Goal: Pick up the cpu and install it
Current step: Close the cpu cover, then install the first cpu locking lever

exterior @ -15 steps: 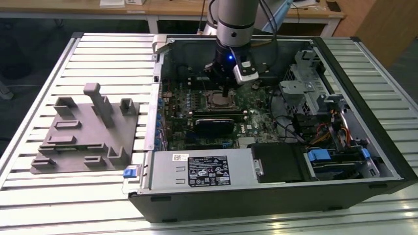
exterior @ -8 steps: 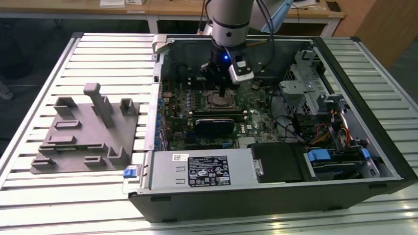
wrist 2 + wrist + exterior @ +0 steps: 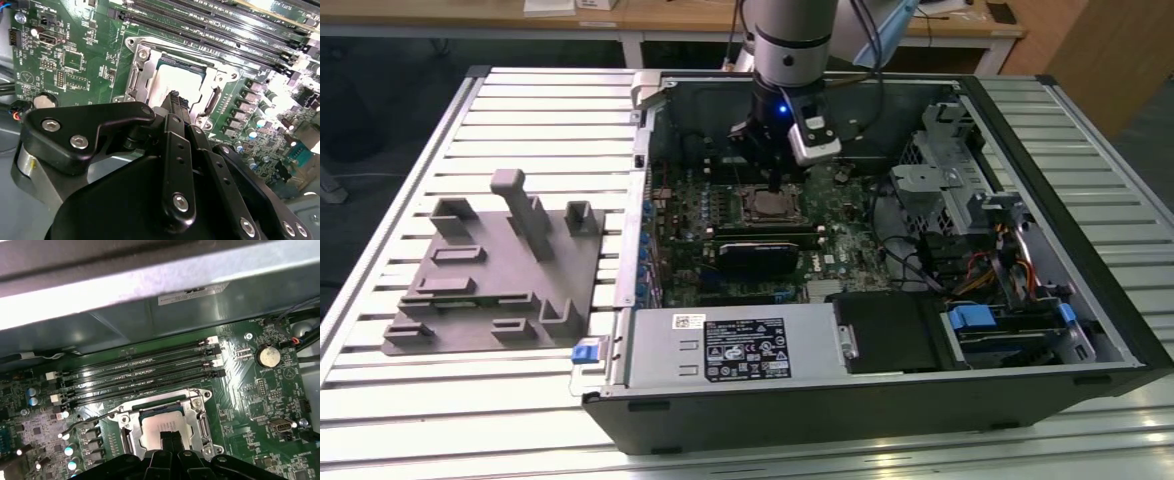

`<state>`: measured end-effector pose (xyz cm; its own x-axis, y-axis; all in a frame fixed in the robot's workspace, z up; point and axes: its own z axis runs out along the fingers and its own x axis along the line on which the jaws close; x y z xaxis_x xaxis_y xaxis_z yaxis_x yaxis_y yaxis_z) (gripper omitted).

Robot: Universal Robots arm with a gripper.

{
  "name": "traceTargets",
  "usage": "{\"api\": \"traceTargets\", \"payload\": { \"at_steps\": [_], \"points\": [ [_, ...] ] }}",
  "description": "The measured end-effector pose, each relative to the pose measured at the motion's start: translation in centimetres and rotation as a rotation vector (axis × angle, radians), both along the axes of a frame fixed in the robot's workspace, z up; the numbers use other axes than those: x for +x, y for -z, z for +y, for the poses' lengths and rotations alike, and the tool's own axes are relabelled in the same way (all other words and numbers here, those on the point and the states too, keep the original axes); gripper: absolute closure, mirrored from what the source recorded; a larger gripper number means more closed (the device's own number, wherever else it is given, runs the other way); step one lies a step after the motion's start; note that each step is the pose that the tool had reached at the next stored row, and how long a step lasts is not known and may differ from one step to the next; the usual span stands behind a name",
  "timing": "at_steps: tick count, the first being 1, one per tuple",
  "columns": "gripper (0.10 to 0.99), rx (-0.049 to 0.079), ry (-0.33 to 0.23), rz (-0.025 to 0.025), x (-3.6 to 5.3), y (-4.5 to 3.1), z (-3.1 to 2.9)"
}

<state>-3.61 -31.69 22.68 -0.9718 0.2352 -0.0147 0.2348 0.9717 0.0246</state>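
Slatted table (image 3: 520, 110), open computer case (image 3: 881, 410): gripper (image 3: 170, 436), fingers pinched empty, over cpu (image 3: 165, 422) in socket frame (image 3: 201, 412); seating should stay flat.

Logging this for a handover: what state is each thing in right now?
computer case, open, lying on its side.
cpu, flat in the socket frame.
gripper, shut, tips right over the cpu.
memory slots, empty but for a module on the cpu's near side.
socket lever, latched or not: cannot tell.
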Motion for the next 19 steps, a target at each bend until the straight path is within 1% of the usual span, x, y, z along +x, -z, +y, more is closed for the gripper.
{"api": "traceTargets", "payload": {
  "at_steps": [2,6,14,19],
  "points": [
    [0.98,0.0,0.0,-0.0009,0.0,-0.26,0.0],
    [0.98,0.0,0.0,-0.0035,-0.01,-0.31,0.0],
    [0.98,0.0,0.0,-0.004,-0.04,-0.31,0.0],
    [0.98,0.0,0.0,-0.004,-0.47,-0.31,0.0]
  ]
}}
